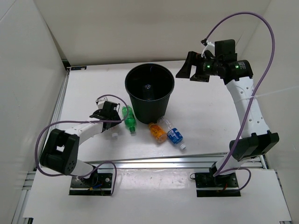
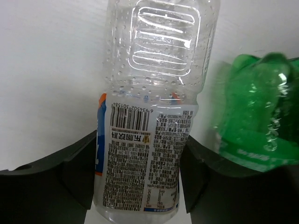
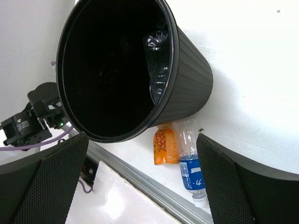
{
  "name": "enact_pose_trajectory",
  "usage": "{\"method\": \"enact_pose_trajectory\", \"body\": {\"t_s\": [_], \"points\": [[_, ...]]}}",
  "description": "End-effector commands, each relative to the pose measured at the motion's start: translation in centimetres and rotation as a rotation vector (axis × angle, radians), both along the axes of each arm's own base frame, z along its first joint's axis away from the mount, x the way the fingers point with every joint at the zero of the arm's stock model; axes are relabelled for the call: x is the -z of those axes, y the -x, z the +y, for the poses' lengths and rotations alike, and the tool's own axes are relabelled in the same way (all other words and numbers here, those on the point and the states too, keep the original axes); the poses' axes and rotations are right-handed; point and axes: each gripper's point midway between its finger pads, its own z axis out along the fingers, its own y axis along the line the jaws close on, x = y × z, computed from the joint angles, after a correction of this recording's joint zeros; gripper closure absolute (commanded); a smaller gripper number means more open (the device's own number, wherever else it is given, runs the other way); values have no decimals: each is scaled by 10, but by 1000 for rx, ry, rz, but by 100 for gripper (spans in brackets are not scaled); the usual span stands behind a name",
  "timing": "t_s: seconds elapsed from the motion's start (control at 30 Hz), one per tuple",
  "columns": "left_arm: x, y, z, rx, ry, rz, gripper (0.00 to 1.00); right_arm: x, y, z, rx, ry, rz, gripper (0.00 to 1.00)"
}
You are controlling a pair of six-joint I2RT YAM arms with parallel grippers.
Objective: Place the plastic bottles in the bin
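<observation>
The black bin (image 1: pixel 149 91) stands upright mid-table, and the right wrist view shows a plain clear bottle (image 3: pixel 159 60) inside it against the wall (image 3: pixel 187 88). My left gripper (image 1: pixel 108 116) is low on the table, shut on a clear bottle with a pale printed label (image 2: pixel 149 140). Its fingers (image 2: pixel 74 172) press both sides of the label. The green bottle (image 1: pixel 129 119) lies right beside it and also shows in the left wrist view (image 2: pixel 257 116). The orange bottle (image 1: pixel 157 132) and the blue-label bottle (image 1: pixel 174 135) lie side by side in front of the bin. My right gripper (image 1: pixel 187 70) is open and empty, raised beside the bin's right rim.
White walls close the table at the left and the back. An aluminium rail (image 1: pixel 177 161) runs along the near edge, just in front of the bottles. A purple cable (image 1: pixel 44 135) loops round the left arm.
</observation>
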Motion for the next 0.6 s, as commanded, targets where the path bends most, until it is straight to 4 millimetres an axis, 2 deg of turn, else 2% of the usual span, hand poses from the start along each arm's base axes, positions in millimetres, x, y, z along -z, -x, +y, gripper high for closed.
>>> {"method": "enact_pose_trajectory", "body": {"t_s": [0.0,0.03,0.17,0.2,0.27,0.3,0.4,0.43,0.53,0.57], "points": [[-15,7,13,-31,-3,-52,32,-14,10,1,-26,-28,-38,0],[-20,6,13,-25,-2,-70,33,-10,11,1,-26,-26,-30,0],[-79,-17,12,-12,8,-213,39,-9,9,1,-21,-31,-24,0],[-115,-31,7,-8,29,-292,39,-9,9,1,-21,-31,-23,0],[-154,-42,4,-1,44,-365,42,-9,9,1,-21,-31,-23,0],[-196,-56,-1,-5,75,-453,42,-9,9,1,-21,-31,-23,0],[-268,-66,-7,-13,121,-604,43,-5,10,1,-21,-29,-14,0],[-309,-74,-10,-17,149,-682,43,-5,10,1,-21,-29,-14,0],[-365,-90,-34,48,168,-773,43,-4,6,-4,-8,-34,-13,0],[-374,-95,-37,70,157,-785,43,-4,6,-4,-4,-39,-7,0]]}}
